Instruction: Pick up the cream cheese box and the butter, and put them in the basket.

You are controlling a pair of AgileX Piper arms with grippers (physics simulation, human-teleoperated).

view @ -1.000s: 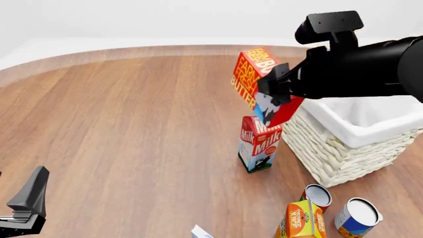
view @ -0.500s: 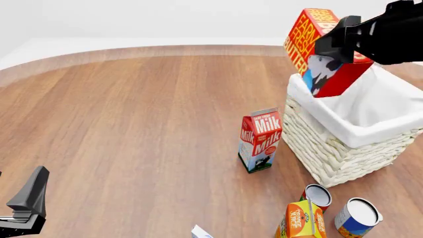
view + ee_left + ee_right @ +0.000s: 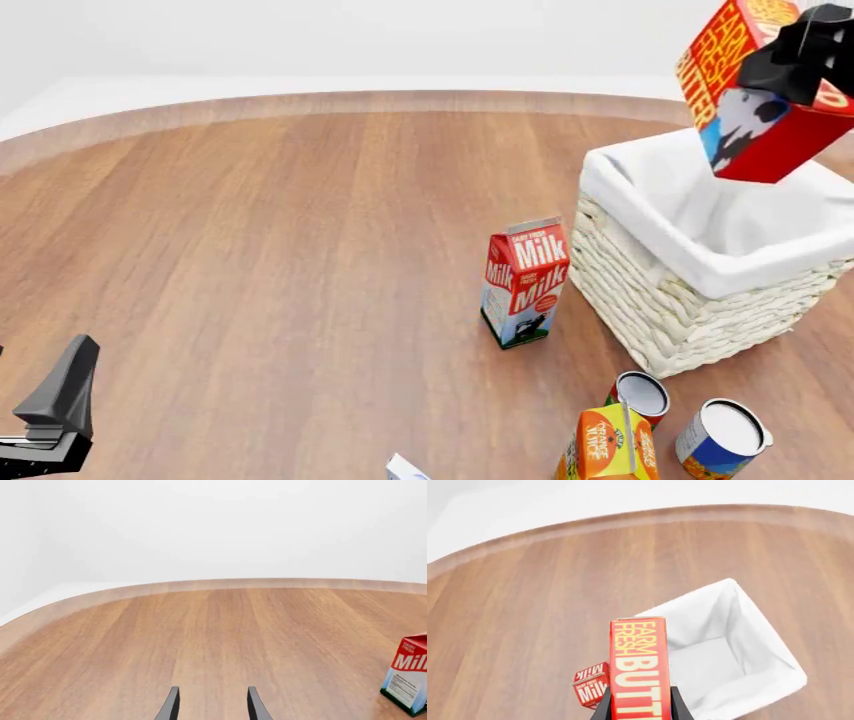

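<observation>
We've got the butter [image 3: 747, 95] clamped in the right gripper [image 3: 801, 55], tilted, up over the basket [image 3: 694, 290]. If the jaws let go while it's this high and off to one side, it could clip the rim and tumble onto the worktop [image 3: 267, 250] near the milk carton [image 3: 525, 282]. The left gripper [image 3: 210, 707] sits idle, jaws apart, empty. The right wrist view shows the basket's bare inside; the front view shows only a white corner, maybe the cream cheese box [image 3: 404, 468].

Red-orange butter [image 3: 747, 100] showing pale yellow lettering, cream woven basket [image 3: 694, 300] carrying white liner, red-and-white milk carton [image 3: 525, 283], orange juice carton [image 3: 607, 445], warm brown wood-grain worktop [image 3: 267, 250], black right tool [image 3: 801, 50]
</observation>
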